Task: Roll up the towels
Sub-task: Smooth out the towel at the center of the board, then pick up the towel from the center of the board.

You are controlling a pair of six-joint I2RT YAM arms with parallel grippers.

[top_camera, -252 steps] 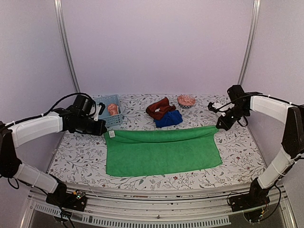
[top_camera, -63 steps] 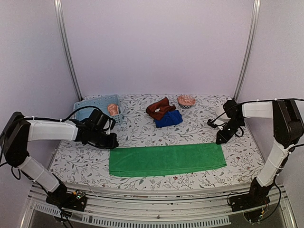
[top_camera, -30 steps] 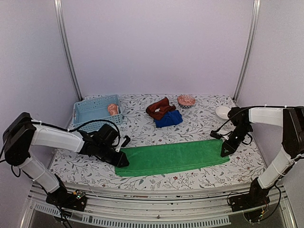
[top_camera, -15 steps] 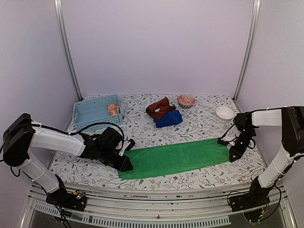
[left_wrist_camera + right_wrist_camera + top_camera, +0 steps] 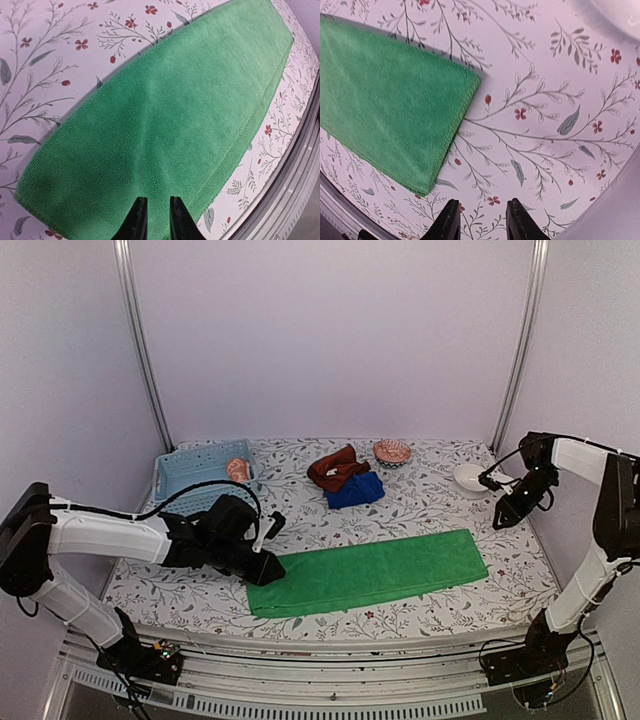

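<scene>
the floral table (image 5: 300,515) has its clutter along the far edge. a light blue basket (image 5: 195,472) sits in the far left corner with the orange patterned towel (image 5: 237,469) inside, at its right end. near the middle of the far edge the rust-brown towel (image 5: 337,466) lies partly on the deep blue towel (image 5: 358,490), and a small patterned bowl (image 5: 392,451) stands just beside them. a white bowl (image 5: 468,477) sits close to the right edge.

the green towel (image 5: 370,572) is folded into a long flat strip near the near edge, its right end angled a little toward the far side. nothing lies on it or blocks it.

the left arm reaches in low from the left edge, its forearm almost flat over the table and the wrist tipped down at the strip's left end. the left gripper (image 5: 268,568) has its fingers drawn close, with only a thin slit between them, and the tips are a little above the green cloth. they pinch none of it.

the right arm stretches along the right edge with its elbow high. the right gripper (image 5: 482,220) hangs over bare table between the white bowl and the strip's right end, apart from both. its fingers stand parted with floral surface showing between them, and they hold nothing.
</scene>
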